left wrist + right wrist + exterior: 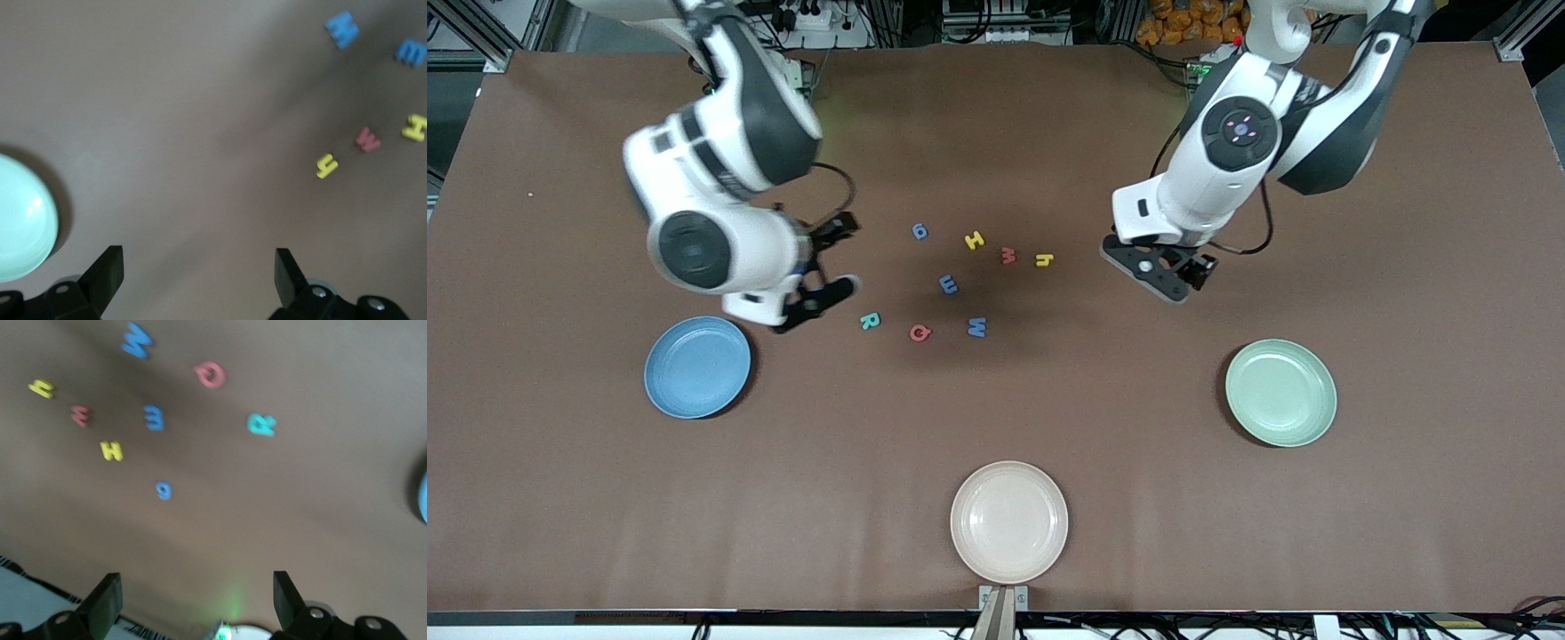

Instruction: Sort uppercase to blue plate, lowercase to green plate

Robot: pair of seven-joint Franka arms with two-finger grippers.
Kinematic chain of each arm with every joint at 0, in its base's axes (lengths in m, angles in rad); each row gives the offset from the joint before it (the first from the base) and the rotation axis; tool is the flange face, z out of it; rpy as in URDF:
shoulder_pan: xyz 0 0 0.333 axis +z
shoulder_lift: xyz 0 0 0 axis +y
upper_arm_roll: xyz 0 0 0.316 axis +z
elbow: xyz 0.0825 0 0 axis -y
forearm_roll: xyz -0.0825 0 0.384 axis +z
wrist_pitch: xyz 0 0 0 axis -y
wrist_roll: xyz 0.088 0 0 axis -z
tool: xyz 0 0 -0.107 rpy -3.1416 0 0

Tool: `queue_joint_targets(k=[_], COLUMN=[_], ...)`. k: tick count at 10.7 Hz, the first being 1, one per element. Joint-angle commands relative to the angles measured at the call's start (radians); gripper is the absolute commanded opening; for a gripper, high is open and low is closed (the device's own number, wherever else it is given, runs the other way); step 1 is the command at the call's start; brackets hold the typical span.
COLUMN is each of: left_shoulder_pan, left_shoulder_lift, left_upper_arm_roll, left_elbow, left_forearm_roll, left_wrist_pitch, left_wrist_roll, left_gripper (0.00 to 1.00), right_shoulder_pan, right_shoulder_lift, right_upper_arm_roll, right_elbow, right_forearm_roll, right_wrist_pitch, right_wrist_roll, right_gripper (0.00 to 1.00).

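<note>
At mid-table, eight foam letters (960,280) lie unsorted between the empty blue plate (697,366) at eight o'clock and green plate (1280,391) at four, as the right gripper (827,267) and left gripper (1178,271) hover wide open, a first pick seemingly next.

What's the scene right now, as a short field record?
left hand: open, empty, over bare table beside yellow h
right hand: open, empty, over table near teal R
letters: all eight loose mid-table
blue plate: no letters
green plate: no letters
cream plate: nearest camera, no letters
</note>
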Motion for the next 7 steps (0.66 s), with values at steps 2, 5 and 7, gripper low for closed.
queue_joint_targets(k=[2,5,7], left_shoulder_pan=[0.004,-0.016,-0.02], left_shoulder_lift=[0.033,0.15,0.201], left_upper_arm_roll=[-0.099,-0.133,-0.133], left_elbow=[-0.165,-0.161,-0.173], left_forearm_roll=[0.06,0.181,0.252], left_wrist_pitch=[0.285,0.416,0.508], left_wrist_roll=[0.066,0.068,0.065], left_gripper=[1.0,1.0,1.0], right_shoulder_pan=[0.072,0.109,0.144], right_shoulder_lift=[0.09,0.121,0.128], right_upper_arm_roll=[-0.011,-0.012,-0.012], right_elbow=[0.031,-0.001,-0.072], right_forearm_roll=[0.015,0.009,-0.108], right_wrist_pitch=[0.089,0.181,0.351], right_wrist_roll=[0.004,0.005,-0.002], right_gripper=[1.0,1.0,1.0])
